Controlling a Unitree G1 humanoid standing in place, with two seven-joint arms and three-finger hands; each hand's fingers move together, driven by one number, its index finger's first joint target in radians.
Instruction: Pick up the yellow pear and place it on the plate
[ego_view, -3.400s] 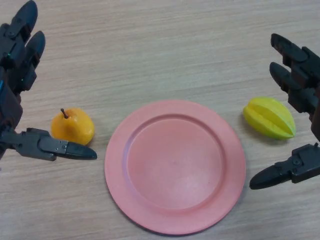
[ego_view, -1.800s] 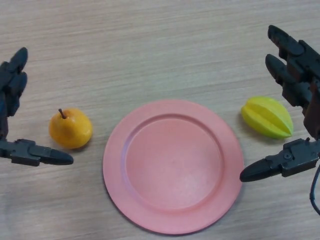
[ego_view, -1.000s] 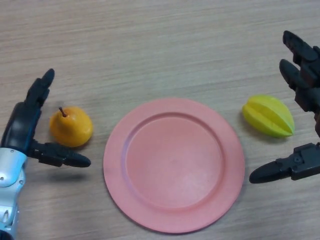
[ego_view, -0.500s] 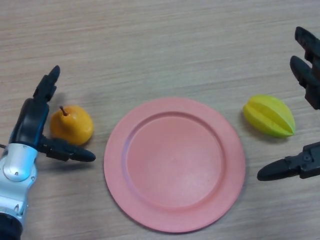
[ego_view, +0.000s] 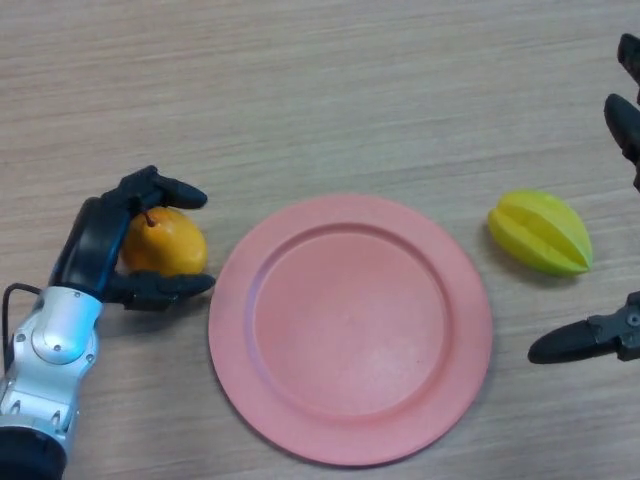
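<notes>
Left hand is curled round the yellow pear, fingers over the top by the stem, thumb under the near side; pear sits on the surface just left of the plate, not lifted as far as I can tell. Risks: the pear is round and smooth, so a shallow pinch could let it roll or pop out toward the plate rim; a low carry could clip the rim and shove the plate. Right hand is at the right edge, fingers spread apart, near the starfruit, idle. Light wood-grain surface, flat, plenty of free space; nothing of the room shows.
</notes>
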